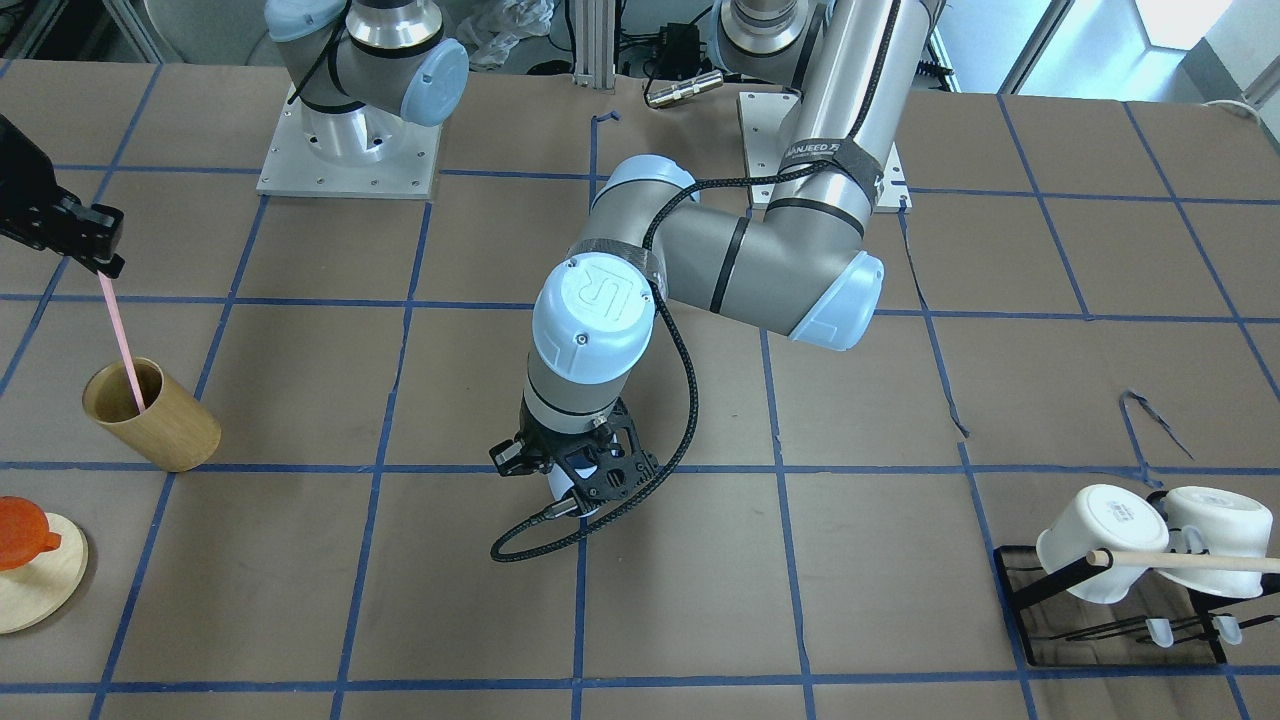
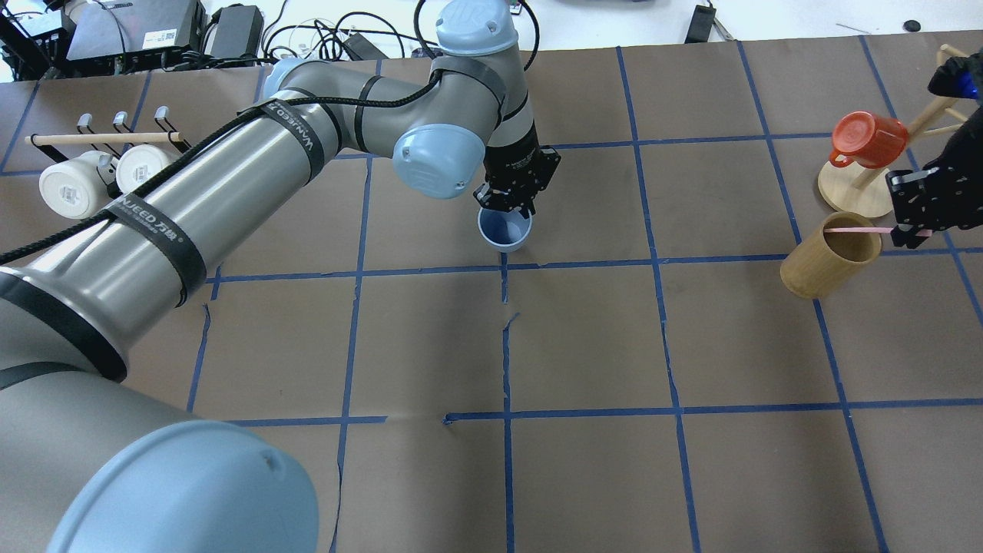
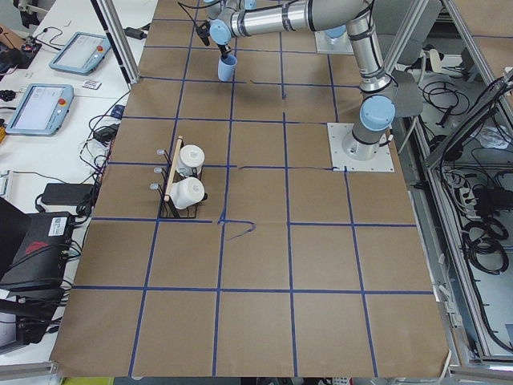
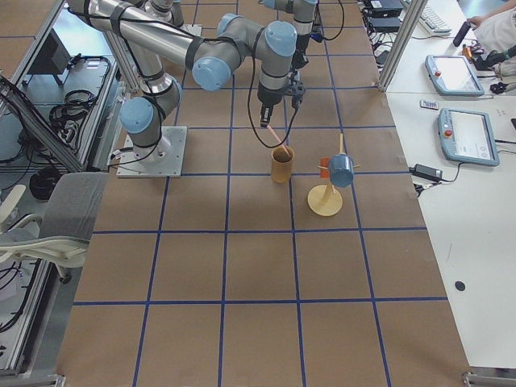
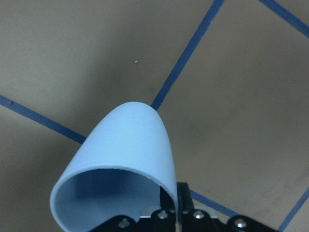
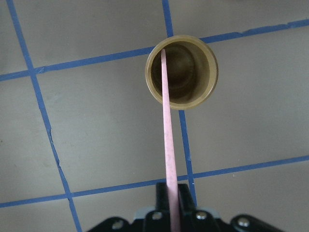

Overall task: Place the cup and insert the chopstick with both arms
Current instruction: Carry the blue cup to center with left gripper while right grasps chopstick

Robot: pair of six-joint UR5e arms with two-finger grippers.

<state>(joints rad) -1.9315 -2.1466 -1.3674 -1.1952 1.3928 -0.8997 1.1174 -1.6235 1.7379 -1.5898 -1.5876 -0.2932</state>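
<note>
My left gripper [image 2: 505, 211] is shut on the rim of the light blue cup [image 2: 504, 230] near the middle of the table. The cup hangs mouth-up, close to the table; I cannot tell whether it touches. It fills the left wrist view [image 5: 120, 154], above a crossing of blue tape lines. My right gripper [image 2: 910, 226] is shut on the top end of the pink chopstick [image 2: 852, 229]. The chopstick's lower end is inside the tan wooden cup [image 2: 829, 265], as the right wrist view [image 6: 167, 145] shows. In the front view the chopstick [image 1: 122, 340] slants down into the wooden cup [image 1: 150, 415].
A black rack [image 1: 1110, 620] with two white mugs [image 2: 77, 180] and a wooden rod [image 2: 100, 138] stands at the robot's far left. A wooden mug tree [image 2: 852, 196] with an orange mug [image 2: 868, 138] stands just beyond the wooden cup.
</note>
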